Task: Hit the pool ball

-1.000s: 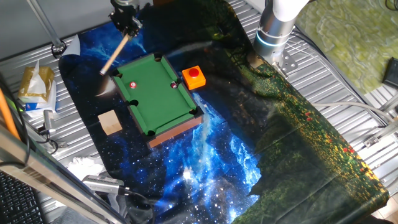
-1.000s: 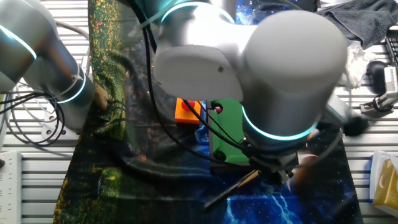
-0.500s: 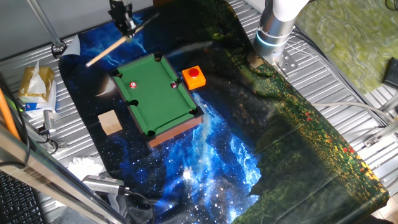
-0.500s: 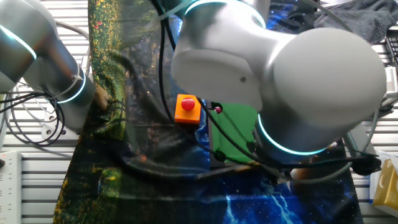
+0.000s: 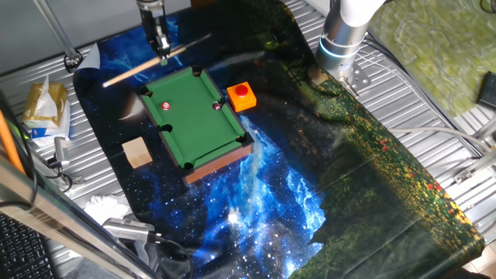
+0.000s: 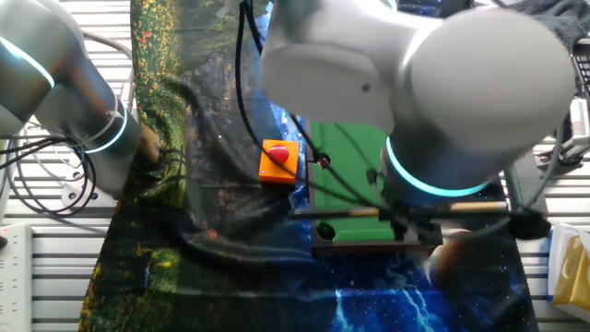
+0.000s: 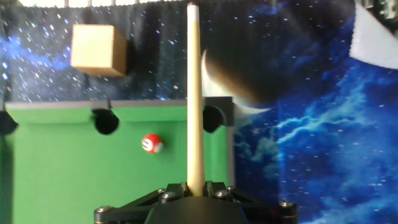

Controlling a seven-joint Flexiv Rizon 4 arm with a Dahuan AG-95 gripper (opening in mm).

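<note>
The gripper (image 7: 194, 190) has its jaws clamped on the cue (image 7: 193, 99); it should align the tip behind the ball (image 7: 151, 144) before striking.

Glossy white arm (image 6: 415, 83) segments, glowing cyan rings, black cables

A robot lab: a big white robot arm (image 5: 345, 27) stands on a metal tabletop (image 5: 403, 85), with loose cables (image 6: 37, 175) and a space-picture cloth (image 5: 263, 194).

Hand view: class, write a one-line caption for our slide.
Gripper holds a wooden cue above the green mini pool table, beside the red pool ball.
</note>
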